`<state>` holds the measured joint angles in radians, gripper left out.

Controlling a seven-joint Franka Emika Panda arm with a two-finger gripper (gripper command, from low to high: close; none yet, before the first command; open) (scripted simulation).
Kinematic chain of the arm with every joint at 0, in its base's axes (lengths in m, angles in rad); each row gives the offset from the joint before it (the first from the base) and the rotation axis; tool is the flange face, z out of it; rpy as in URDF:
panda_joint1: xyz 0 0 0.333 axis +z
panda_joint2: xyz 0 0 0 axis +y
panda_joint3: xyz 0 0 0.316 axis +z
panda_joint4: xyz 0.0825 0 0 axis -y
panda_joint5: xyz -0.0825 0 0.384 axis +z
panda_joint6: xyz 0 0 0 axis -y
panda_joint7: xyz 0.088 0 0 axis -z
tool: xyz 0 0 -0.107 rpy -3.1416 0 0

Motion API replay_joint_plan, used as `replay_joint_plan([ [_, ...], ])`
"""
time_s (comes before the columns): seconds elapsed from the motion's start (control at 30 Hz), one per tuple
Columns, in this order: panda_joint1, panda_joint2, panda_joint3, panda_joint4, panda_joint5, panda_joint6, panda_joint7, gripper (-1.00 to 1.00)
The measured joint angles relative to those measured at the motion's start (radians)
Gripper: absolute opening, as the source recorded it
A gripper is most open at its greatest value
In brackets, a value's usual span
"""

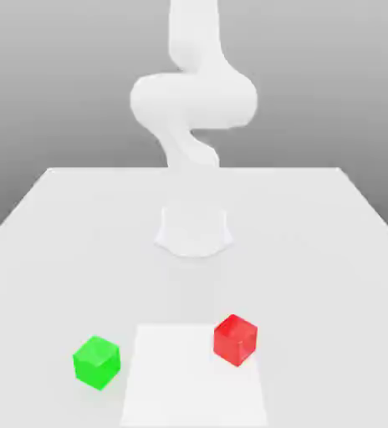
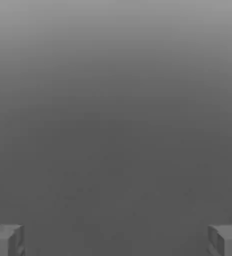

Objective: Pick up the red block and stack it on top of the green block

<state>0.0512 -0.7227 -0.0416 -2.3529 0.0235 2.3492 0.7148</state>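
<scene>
Red block resting on the white counter, toward the exterior view's right, at the corner of a brighter white square patch. Green block also on the counter, well apart toward the exterior view's left, just off that patch. White arm raised behind both. End effector spread wide, fingertips far apart, nothing between them.

There is one red block on the surface. There is one green block too.
</scene>
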Motion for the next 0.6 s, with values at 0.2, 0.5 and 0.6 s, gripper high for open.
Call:
replay_joint_plan([
  [0.2,0.129,0.222,-0.084,-0.141,0.062,0.135,-0.234,0.0],
  [0.5,0.25,0.538,-0.109,-0.346,0.089,0.33,-0.524,0.0],
  [0.6,0.258,0.631,-0.095,-0.415,0.043,0.397,-0.58,0.0],
])
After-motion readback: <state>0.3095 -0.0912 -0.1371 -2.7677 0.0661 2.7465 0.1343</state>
